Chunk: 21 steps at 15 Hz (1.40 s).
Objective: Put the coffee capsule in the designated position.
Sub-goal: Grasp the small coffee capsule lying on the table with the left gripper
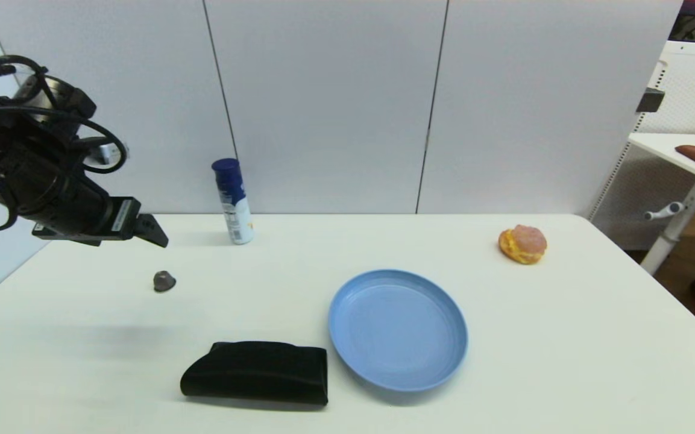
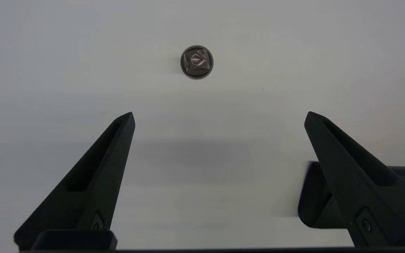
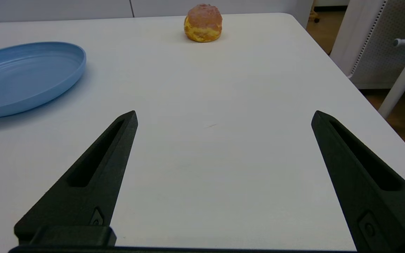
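Black pouch lies nearest, and beyond it to the left the coffee capsule sits on the table (dome up) below the left gripper, whose fingers are spread wide, empty.

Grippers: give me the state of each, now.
Left gripper: open, empty, above the capsule.
Right gripper: open, empty, low over the table.

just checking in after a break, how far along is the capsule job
Nothing done yet: the coffee capsule sits untouched on the table. In hand: the left gripper hovers open above it. Left: grasp, carry, set down. The right gripper waits open near the plate.
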Tool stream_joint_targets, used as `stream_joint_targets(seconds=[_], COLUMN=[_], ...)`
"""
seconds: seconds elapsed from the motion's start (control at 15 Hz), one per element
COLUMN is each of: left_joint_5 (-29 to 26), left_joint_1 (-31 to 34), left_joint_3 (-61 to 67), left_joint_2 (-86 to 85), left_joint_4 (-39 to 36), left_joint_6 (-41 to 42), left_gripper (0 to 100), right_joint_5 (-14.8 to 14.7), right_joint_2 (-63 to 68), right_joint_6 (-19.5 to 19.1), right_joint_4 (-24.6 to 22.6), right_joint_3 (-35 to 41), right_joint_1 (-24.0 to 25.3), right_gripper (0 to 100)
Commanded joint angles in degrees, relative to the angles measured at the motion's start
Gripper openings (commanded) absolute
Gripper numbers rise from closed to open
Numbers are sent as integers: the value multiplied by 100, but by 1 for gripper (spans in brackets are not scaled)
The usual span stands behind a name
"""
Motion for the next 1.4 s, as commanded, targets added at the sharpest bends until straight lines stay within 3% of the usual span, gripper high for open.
stream_joint_targets(seconds=[0.07,1.4], left_joint_5=[0,281], left_joint_1=[9,290], left_joint_3=[-104,-640], left_joint_2=[744,1869], left_joint_4=[43,183], left_joint_6=[14,-83], left_gripper=[100,100], right_joint_5=[-1,-1], right_joint_2=[7,7], right_joint_6=[2,2], right_joint_4=[1,1], right_joint_3=[0,0], right_joint_1=[1,1], right_gripper=[100,100])
